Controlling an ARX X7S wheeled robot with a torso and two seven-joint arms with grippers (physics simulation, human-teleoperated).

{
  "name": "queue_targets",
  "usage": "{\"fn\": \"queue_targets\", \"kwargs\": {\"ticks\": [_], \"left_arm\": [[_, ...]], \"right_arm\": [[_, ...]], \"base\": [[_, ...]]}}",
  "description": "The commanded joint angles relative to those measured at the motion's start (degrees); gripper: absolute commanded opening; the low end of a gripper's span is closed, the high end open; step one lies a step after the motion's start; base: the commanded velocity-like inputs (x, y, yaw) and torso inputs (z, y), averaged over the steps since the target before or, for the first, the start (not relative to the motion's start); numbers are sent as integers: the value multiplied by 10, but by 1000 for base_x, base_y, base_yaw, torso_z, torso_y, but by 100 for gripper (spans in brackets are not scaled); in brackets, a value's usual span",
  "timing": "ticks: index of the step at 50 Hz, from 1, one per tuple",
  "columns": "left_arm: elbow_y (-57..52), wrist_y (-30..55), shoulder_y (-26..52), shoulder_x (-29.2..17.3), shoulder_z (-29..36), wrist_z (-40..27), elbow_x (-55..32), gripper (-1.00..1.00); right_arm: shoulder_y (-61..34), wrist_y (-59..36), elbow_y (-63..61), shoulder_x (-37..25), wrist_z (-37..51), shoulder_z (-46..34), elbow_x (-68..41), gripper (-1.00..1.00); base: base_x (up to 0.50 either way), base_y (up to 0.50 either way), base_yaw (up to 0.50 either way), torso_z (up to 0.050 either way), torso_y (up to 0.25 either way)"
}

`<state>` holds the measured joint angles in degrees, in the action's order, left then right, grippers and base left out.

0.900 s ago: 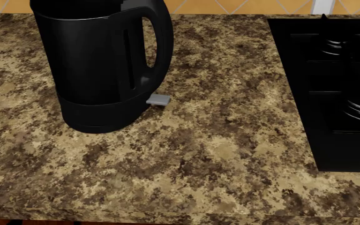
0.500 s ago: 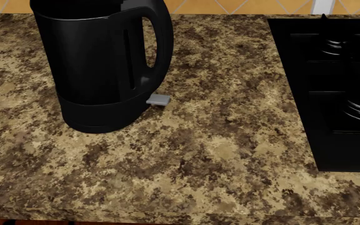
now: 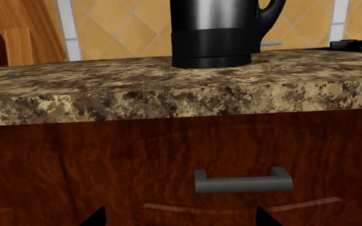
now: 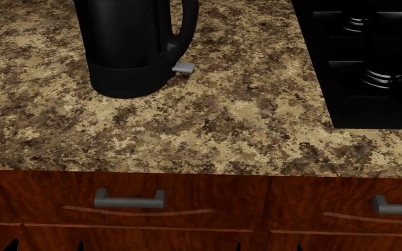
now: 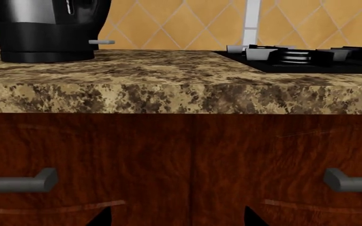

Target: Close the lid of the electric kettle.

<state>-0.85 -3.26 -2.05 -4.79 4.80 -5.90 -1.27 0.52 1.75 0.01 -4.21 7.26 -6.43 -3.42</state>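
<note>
The electric kettle (image 4: 134,47) is a glossy black jug on the granite counter at the back left, its loop handle to the right and a grey switch tab (image 4: 182,67) at its base. Its top is cut off in every view, so the lid is out of view. The kettle also shows in the left wrist view (image 3: 216,33) and the right wrist view (image 5: 49,28). My left gripper (image 3: 179,219) and right gripper (image 5: 177,219) are open and empty, low in front of the drawer fronts, well below the counter. Only their tips show in the head view.
A black stovetop (image 4: 368,63) with burners fills the counter's right side. The granite counter (image 4: 208,136) has a front edge above wooden drawers with grey handles (image 4: 129,199) (image 4: 397,206). An orange tiled wall (image 3: 124,28) stands behind.
The head view has pulled back and tilted down: the kettle sits higher in view, and the drawers and my gripper tips have come into view.
</note>
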Motion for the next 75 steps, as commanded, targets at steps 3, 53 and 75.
{"fn": "queue_targets", "kwargs": {"ticks": [3, 53, 75], "left_arm": [[-7, 8, 1, -9, 12, -11, -6, 100], [-15, 35, 3, -38, 46, -28, -33, 100], [-17, 29, 4, -44, 51, -35, -45, 100]], "right_arm": [[1, 3, -1, -8, 12, -7, -14, 100], [3, -1, -13, -34, 44, -36, -38, 100], [0, 2, -6, -41, 53, -44, -48, 100]], "base": [[0, 0, 0, 0, 0], [0, 153, 0, 18, 0], [0, 0, 0, 50, 0]]}}
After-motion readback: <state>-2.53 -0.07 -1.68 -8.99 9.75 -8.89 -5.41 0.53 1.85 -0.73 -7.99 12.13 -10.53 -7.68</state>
